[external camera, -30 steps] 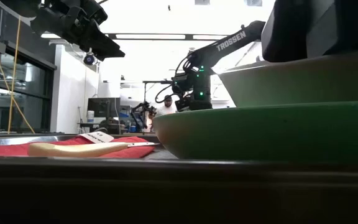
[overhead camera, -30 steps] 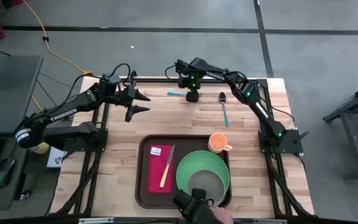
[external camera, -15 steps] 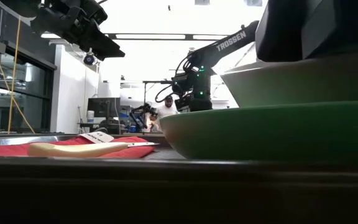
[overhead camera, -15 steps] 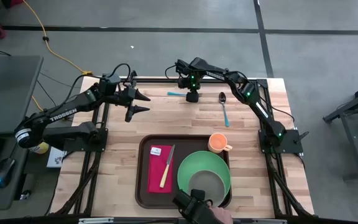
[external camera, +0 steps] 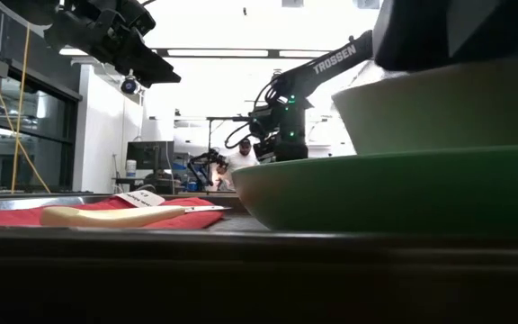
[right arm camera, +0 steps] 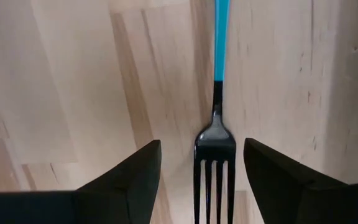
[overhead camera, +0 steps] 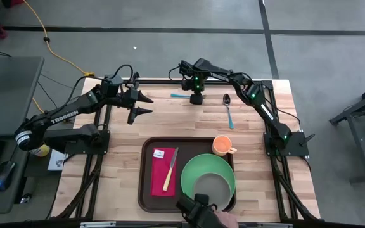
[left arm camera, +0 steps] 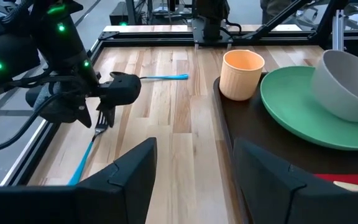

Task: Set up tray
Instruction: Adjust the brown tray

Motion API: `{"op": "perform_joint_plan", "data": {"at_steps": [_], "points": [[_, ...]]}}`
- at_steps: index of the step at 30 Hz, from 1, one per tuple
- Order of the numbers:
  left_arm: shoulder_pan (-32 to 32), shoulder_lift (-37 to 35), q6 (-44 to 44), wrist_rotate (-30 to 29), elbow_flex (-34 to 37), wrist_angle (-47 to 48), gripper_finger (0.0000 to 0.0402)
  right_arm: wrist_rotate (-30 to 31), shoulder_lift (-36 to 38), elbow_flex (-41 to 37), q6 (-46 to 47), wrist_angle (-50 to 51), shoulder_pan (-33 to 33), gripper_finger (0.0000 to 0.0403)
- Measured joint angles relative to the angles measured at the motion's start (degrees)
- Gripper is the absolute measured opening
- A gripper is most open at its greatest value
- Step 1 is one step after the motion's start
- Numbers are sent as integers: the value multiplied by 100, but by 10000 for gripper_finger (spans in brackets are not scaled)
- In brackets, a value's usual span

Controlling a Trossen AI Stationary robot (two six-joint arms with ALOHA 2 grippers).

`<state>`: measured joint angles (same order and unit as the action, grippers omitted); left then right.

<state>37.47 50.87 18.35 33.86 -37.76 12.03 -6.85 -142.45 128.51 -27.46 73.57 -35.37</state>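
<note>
Wooden worktop (overhead camera: 119, 158) under both my arms. My right pincer (overhead camera: 196, 98) sits low at the far edge, fingers spread either side of a blue-handled fork (right arm camera: 215, 149) lying flat. My left pincer (overhead camera: 143, 105) hovers spread at the far left. Well apart from both, at the near edge, lies the tray (overhead camera: 146, 177), carrying a red napkin (overhead camera: 159, 174), knife (overhead camera: 170, 171), green plate (overhead camera: 198, 171) and bowl (overhead camera: 209, 188). An orange cup (overhead camera: 222, 145) stands at its far rim; a spoon (overhead camera: 229, 109) lies beyond.

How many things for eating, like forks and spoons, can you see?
3. A fork lies on the table between the right gripper's open fingers, a spoon lies on the table beside it, and a knife rests on the red napkin in the tray.
</note>
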Motion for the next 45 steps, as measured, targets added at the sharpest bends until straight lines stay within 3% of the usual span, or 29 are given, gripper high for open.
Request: {"op": "perform_joint_plan", "data": {"at_steps": [10,20,25,30,32,36,41,45], "points": [[-1,0,1,-1,0,0,244,-85,47,652,-6,189,13,207],[-1,2,-12,-1,0,4,244,-291,379,634,621,78,113,201],[-2,2,-20,-1,0,4,244,-298,719,643,1001,85,228,149],[0,2,-63,-3,0,4,244,-254,1076,643,1459,353,297,38],[0,2,-63,-3,0,4,244,-295,1196,643,1591,431,297,10],[-1,2,-63,-1,0,4,244,-260,1356,643,1935,749,317,21],[0,2,-66,-153,0,9,244,174,1542,643,2037,1583,517,4],[0,2,-66,-187,0,11,244,191,1942,340,2240,1578,764,1]]}}
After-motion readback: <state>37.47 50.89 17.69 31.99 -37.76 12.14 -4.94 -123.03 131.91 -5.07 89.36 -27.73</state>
